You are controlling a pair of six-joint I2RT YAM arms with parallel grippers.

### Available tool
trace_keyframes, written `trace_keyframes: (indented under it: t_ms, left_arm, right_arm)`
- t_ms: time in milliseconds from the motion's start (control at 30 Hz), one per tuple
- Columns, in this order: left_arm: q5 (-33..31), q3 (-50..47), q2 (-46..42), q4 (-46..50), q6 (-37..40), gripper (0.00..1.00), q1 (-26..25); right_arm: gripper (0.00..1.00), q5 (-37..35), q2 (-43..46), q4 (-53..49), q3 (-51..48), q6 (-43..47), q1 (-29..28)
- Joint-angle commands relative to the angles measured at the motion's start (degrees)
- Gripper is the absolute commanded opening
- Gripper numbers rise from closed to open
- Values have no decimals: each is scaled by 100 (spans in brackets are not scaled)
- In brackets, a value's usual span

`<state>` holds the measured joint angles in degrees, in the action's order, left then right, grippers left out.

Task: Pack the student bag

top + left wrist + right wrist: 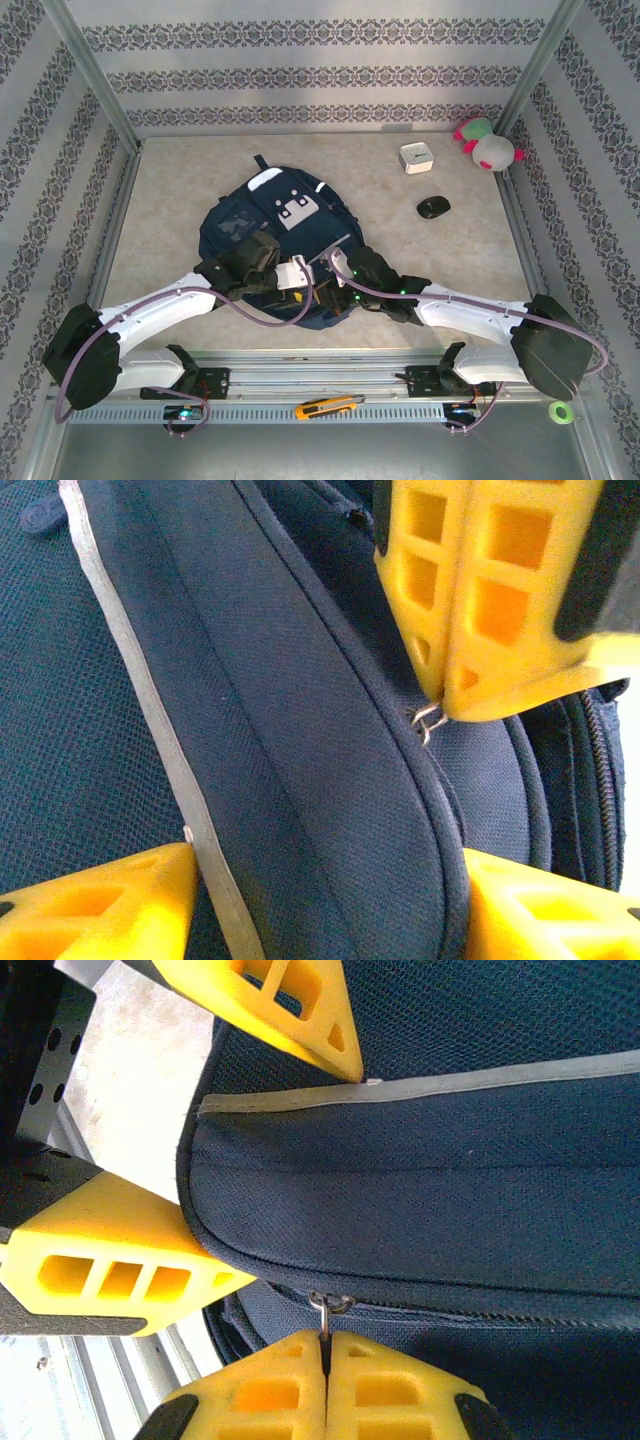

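- Nearest, a utility knife (pixel 328 406) lies on the near rail.
- Just beyond, the right gripper (pixel 325 1345) has its fingers pressed together, pinching the zipper pull (pixel 329 1305).
- Beside it, the left gripper (pixel 328 870) stands spread astride the flap edge; whether it squeezes the fabric I cannot tell.
- Mid-table, the student bag (pixel 275 225) lies flat, zipped at this spot; opening it seems the step in hand.
- Next, probably: steady the flap and draw the pull along its track.
- Far right, a black mouse (pixel 433 207) and a white box (pixel 416 158) sit well apart from the bag.

A pale, mottled beige worktop (pixel 170 200) is enclosed by walls (pixel 320 70) papered in grey-white stripes with dark floral bands, framed by metal posts (pixel 96 75).
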<state>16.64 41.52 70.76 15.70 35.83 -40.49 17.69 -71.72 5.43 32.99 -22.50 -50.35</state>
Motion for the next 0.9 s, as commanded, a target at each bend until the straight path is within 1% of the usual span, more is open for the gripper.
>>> trace_keyframes:
  t_ms: [0, 67, 133, 233, 333, 433, 567, 600, 667, 733, 800, 867]
  left_arm:
    - [-106, -63, -63, -717, 78, 43, -64]
    - [-57, -108, -121, -785, -16, 35, -66]
    - [281, -340, -561, -1013, -331, 1, -67]
    - [412, -435, -778, -1030, -518, 0, -61]
    - [439, -432, -862, -934, -584, 0, -60]
    - [546, -423, -883, -894, -620, 0, -55]
    - [636, -403, -872, -942, -648, 0, -56]
    - [666, -393, -860, -933, -648, 0, -60]
    - [669, -369, -838, -897, -639, 0, -56]
    - [493, -350, -855, -764, -585, 0, -56]
    - [222, -346, -937, -515, -512, 0, -38]
    - [123, -358, -1103, -140, -423, 0, 78]
  right_arm:
    - [0, 164, 155, 116, 96, 88, 78]
    - [0, 140, 167, 105, 68, 106, 102]
    - [1, 48, 98, 115, 5, 152, 156]
    - [14, 28, -40, 107, 47, 209, 198]
    - [21, -39, -133, 123, 106, 244, 201]
    - [25, -74, -197, 157, 154, 270, 201]
    - [27, -73, -273, 187, 232, 333, 202]
    - [25, -77, -278, 208, 247, 343, 208]
    - [11, -74, -262, 180, 293, 395, 239]
    - [0, -124, -145, 70, 275, 413, 332]
    - [0, -139, 78, -48, 150, 396, 547]
    - [0, -50, 378, -234, -37, 378, 886]
